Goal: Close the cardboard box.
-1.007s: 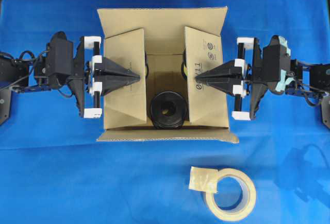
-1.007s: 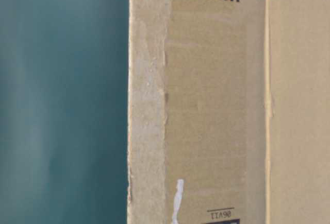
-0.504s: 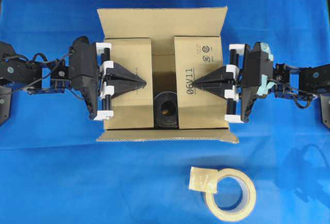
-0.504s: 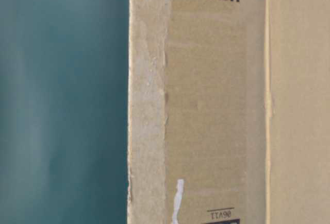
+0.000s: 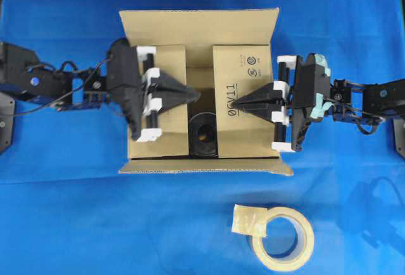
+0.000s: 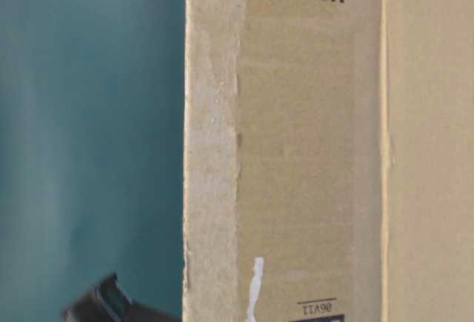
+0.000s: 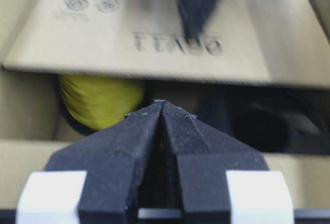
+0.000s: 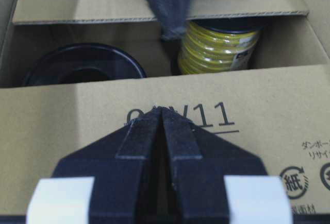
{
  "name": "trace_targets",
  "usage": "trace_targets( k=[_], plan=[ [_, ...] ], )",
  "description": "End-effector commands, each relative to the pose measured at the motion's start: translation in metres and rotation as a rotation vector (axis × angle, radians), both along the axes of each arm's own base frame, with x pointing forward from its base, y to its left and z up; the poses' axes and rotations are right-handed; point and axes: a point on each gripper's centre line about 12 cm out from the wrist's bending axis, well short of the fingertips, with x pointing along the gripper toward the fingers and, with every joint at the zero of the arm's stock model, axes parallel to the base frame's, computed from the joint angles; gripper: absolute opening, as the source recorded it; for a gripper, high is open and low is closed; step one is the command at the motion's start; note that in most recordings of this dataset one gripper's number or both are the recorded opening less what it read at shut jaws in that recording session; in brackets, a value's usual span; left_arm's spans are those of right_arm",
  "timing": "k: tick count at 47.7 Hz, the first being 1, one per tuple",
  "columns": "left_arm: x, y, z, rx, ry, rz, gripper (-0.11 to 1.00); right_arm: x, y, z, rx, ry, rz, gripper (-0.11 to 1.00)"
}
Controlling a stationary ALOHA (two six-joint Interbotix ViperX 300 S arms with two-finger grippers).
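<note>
The cardboard box [image 5: 199,25] stands mid-table on the blue cloth, its back flap upright and open. The left side flap [image 5: 166,60] and the right side flap [image 5: 250,133] printed "06V11" [image 8: 216,117] both lie folded flat over the opening, with a gap between them. My left gripper [image 5: 197,93] is shut and empty, its tip past the left flap's inner edge over the gap [image 7: 161,102]. My right gripper [image 5: 233,103] is shut and empty, its tip resting on the right flap [image 8: 161,109]. The table-level view shows the box wall [image 6: 296,152] and a dark arm part.
Inside the box sit a black spool [image 5: 204,134] and a yellow spool [image 8: 216,46]. A roll of beige tape [image 5: 283,237] lies on the cloth in front of the box. A narrow front flap [image 5: 202,167] sticks out at the near edge.
Both side flaps went from tilted to flat. The left gripper slid right, past its flap's edge. The right gripper crept slightly left. A dark arm part entered the table-level view.
</note>
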Motion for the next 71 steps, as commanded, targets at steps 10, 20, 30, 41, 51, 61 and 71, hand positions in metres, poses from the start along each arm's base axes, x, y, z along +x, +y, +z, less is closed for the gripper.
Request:
trace_targets(
  k=[10, 20, 30, 41, 51, 61, 71],
  plan=[
    [0.032, 0.039, 0.025, 0.055, -0.060, 0.077, 0.00, 0.007, 0.003, 0.009, 0.002, -0.031, 0.009, 0.00],
    [0.042, 0.059, 0.030, 0.081, -0.070, 0.115, 0.00, 0.007, 0.003, 0.010, 0.002, -0.034, 0.009, 0.00],
    [0.045, 0.068, 0.023, 0.082, -0.057, 0.131, 0.00, 0.007, 0.003, 0.009, 0.002, -0.032, 0.009, 0.00],
    [0.047, 0.071, 0.004, 0.072, -0.014, 0.137, 0.00, 0.007, 0.003, 0.010, 0.002, -0.035, 0.008, 0.00],
    [0.048, 0.071, -0.006, 0.068, 0.011, 0.136, 0.00, 0.007, 0.004, 0.010, 0.002, -0.035, 0.010, 0.00],
    [0.047, 0.071, -0.006, 0.068, 0.011, 0.136, 0.00, 0.007, 0.005, 0.010, 0.003, -0.035, 0.011, 0.00],
    [0.046, 0.070, -0.009, 0.064, 0.032, 0.133, 0.00, 0.001, 0.008, 0.030, 0.012, -0.058, 0.026, 0.00]
  ],
)
